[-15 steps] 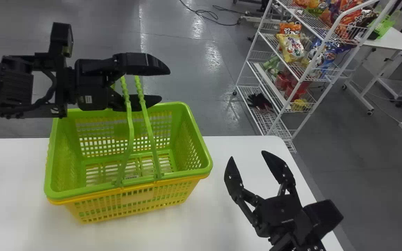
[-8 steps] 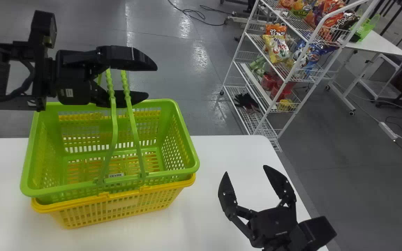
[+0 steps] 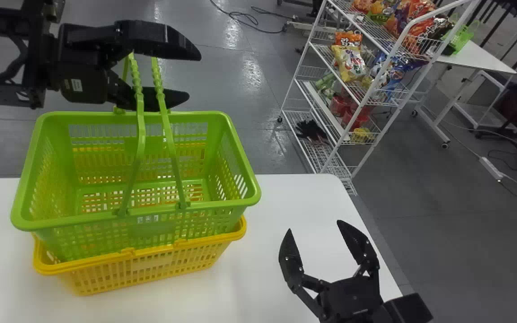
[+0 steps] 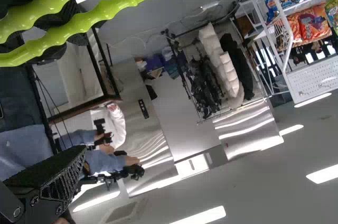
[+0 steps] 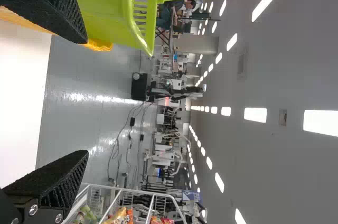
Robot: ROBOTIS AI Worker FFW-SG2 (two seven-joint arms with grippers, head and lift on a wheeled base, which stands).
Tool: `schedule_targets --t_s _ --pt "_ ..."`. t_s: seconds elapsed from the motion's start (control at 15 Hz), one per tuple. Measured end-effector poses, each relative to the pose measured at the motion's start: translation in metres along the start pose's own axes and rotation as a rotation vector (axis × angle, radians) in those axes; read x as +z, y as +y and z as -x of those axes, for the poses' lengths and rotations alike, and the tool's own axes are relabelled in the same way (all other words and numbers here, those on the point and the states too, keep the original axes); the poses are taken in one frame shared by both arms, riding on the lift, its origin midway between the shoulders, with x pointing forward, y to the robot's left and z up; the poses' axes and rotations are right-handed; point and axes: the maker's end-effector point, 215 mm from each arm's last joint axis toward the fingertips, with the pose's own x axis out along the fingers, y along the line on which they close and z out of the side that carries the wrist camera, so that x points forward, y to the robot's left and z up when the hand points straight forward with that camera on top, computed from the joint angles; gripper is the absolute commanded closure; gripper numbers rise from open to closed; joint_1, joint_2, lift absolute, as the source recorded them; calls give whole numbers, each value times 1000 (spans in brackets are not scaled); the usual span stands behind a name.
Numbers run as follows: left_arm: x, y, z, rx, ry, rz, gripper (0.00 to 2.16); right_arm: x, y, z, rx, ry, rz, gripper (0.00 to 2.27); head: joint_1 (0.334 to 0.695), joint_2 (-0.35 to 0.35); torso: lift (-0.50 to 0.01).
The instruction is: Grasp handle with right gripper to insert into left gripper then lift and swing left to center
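Note:
My left gripper (image 3: 193,76) hangs over the green basket (image 3: 213,224), its fingers apart; the basket's two green handles (image 3: 141,130) run up between them. Those ridged handles (image 4: 47,7) lie across the upper finger of the left gripper (image 4: 87,89) in the left wrist view. The green basket is raised, its lower part within the yellow basket (image 3: 151,264) on the table. Off to the right, over the table, the right gripper (image 3: 315,225) is open and holds nothing. The right wrist view has the right gripper (image 5: 85,96) with the green basket (image 5: 100,7) beyond one finger.
The white table (image 3: 267,287) ends at a far edge behind the baskets and at a right edge beside my right gripper. Beyond it stands a white wire rack (image 3: 343,134) with snack bags (image 3: 350,60). Another white table (image 3: 478,56) stands farther right.
My left gripper has risen, and the green basket has come partway up from the yellow one. In the head view the baskets, table and rack have shifted left. The right gripper stays open, slightly lower left.

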Motion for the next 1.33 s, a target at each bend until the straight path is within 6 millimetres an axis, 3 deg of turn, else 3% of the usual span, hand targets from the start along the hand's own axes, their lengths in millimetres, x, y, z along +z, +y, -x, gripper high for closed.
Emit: schedule_targets --t_s 1.07,1.33 --pt "69 -113 35 -99 12 1 124 -12 -3 12 -17 -10 -19 49 598 -315 -93" --pt "75 -123 39 -121 3 12 171 -12 -2 12 -16 -9 -20 49 584 -309 -93"
